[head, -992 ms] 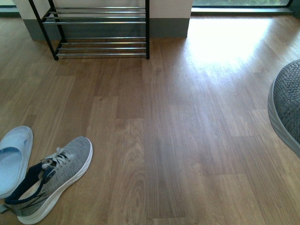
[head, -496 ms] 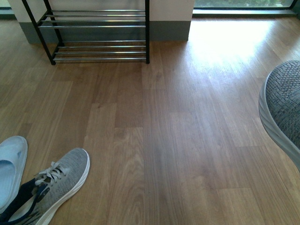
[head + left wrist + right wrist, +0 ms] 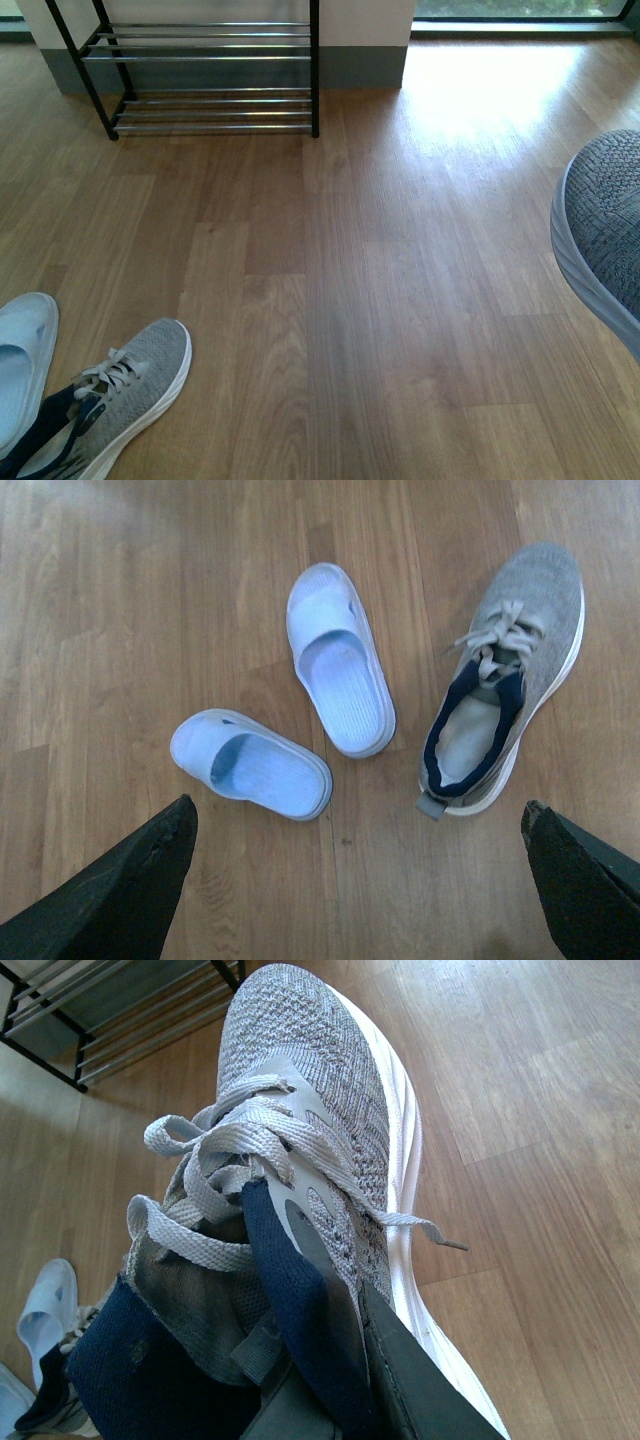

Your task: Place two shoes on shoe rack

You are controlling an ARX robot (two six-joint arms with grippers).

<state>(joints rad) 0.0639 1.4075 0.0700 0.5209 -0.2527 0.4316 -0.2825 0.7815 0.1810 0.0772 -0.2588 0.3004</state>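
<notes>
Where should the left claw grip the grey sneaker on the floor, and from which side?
Come from above and pinch the navy heel collar of the grey sneaker: it sits upright, mouth open upward, so one finger probably fits inside.

Daylight is streaming in from the window (image 3: 520, 8) beyond the far edge of the wooden floor (image 3: 400, 300), burning a washed-out glare patch near its far right corner. The chrome bars of the shoe rack (image 3: 210, 57) are glinting. The knit of the lifted sneaker (image 3: 310, 1070) is showing crisp, while the fingers (image 3: 110, 900) of the left gripper (image 3: 357, 805) are reading as black silhouettes.
</notes>
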